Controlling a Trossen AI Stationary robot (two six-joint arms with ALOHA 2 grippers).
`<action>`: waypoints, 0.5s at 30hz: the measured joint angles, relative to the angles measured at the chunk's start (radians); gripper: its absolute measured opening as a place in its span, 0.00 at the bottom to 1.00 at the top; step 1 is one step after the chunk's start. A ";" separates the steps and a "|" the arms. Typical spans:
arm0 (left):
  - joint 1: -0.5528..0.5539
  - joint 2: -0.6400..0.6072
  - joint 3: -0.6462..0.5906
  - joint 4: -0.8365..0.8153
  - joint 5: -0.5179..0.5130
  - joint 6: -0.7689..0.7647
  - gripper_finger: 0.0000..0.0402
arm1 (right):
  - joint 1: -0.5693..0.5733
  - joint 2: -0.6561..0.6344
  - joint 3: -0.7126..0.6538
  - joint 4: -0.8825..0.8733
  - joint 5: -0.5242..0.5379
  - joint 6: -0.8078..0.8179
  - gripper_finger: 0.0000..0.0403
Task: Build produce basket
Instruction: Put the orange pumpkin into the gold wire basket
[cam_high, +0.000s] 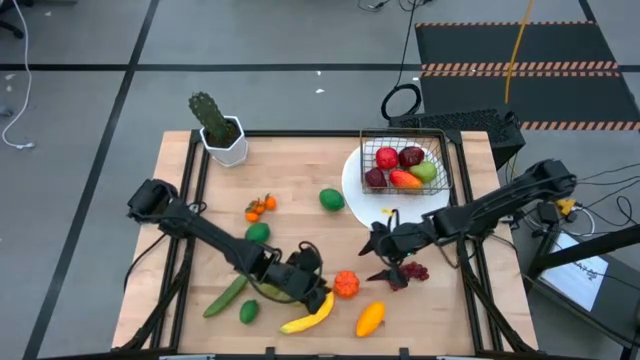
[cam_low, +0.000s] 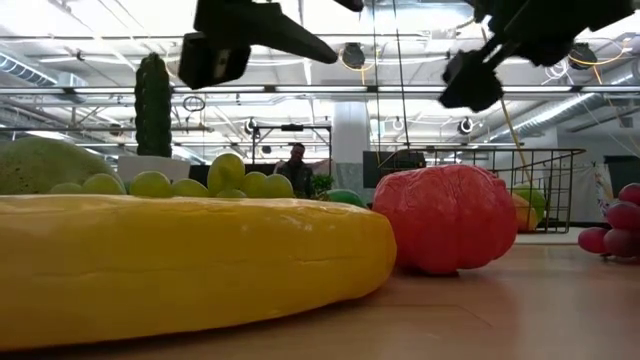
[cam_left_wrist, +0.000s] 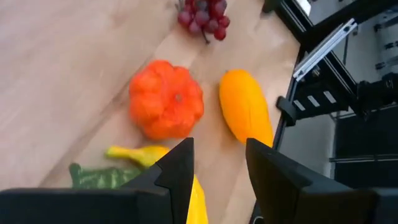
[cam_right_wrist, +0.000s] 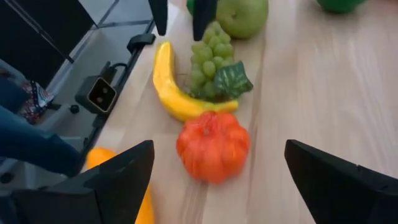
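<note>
We see the left tool (cam_high: 292, 283) above the near middle of the wooden surface (cam_high: 300, 170), directly over the green grape bunch (cam_right_wrist: 210, 59), which lies beside the yellow banana (cam_high: 310, 316). Its two dark fingers (cam_left_wrist: 177, 171) stand a narrow gap apart and pinch nothing that we can see. The right tool (cam_high: 385, 262) hangs further right, its fingers (cam_right_wrist: 118, 171) spread wide and empty, with the purple grape bunch (cam_high: 413, 271) lying just beside it on the surface.

Between the two tools sits the ribbed orange pumpkin-shaped fruit (cam_high: 346, 284), with the oval orange-yellow mango (cam_high: 369, 318) near it at the front edge. Left of the banana we see a small green lime (cam_high: 249, 311) and a long green cucumber (cam_high: 226, 296). Further back lie another round green fruit (cam_high: 257, 232), a cluster of small orange fruits (cam_high: 259, 207) and a green lime (cam_high: 331, 199).

The square wire-mesh basket (cam_high: 440, 150) stands at the far right of the surface on a round white plate (cam_high: 352, 180). It holds red apples (cam_high: 398, 158), a green fruit and an orange-red fruit. A green cactus in a white hexagonal pot (cam_high: 218, 128) stands at the far left corner.
</note>
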 joint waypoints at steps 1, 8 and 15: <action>0.006 0.000 0.000 0.005 0.003 0.008 0.36 | 0.001 0.025 0.000 0.029 0.000 -0.022 0.89; 0.030 0.020 0.000 0.052 -0.009 0.238 0.36 | 0.004 0.184 0.000 0.197 -0.034 -0.069 0.89; 0.042 0.057 -0.001 0.063 0.004 0.415 0.36 | 0.029 0.260 0.000 0.239 -0.045 -0.088 0.90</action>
